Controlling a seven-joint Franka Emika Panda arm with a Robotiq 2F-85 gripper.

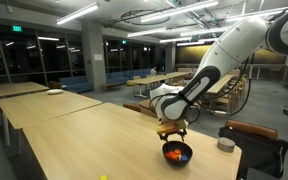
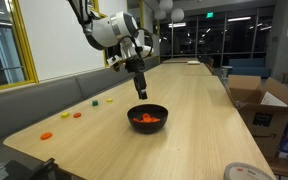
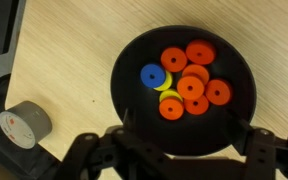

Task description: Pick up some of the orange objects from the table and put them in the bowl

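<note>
In an exterior view there is one robot arm [image 1: 219, 60], one black bowl [image 1: 177, 153] and one long wooden table [image 1: 74, 135]. The bowl sits on the table. The gripper [image 1: 172, 128] hangs right above the bowl. Some orange objects [image 1: 174, 153] show inside the bowl, too small to count here. One grey roll [image 1: 225, 145] stands near the bowl. One tiny yellow piece [image 1: 104, 177] lies well apart from the bowl, at the table's near edge.

In an exterior view the gripper [image 2: 139, 90] is again just above the bowl [image 2: 147, 116], not touching it. Orange shows inside the bowl. On the table [image 2: 194, 110], well apart from the bowl, lie two little orange or red pieces [image 2: 46, 135] in a loose line. One yellow piece [image 2: 94, 102] lies past them.

In the wrist view the bowl [image 3: 129, 95] is round and black. Inside I count seven orange objects [image 3: 191, 88], one blue piece [image 3: 152, 75] and two yellow pieces [image 3: 167, 88] partly hidden. The orange ones are flat round discs with a small dent in the middle, piled on each other. The gripper [image 3: 170, 150] is released. Its two fingers [image 3: 259, 150] are spread wide on either side of the bowl and grasp nothing. The one grey roll [image 3: 22, 125] is beside the bowl
</note>
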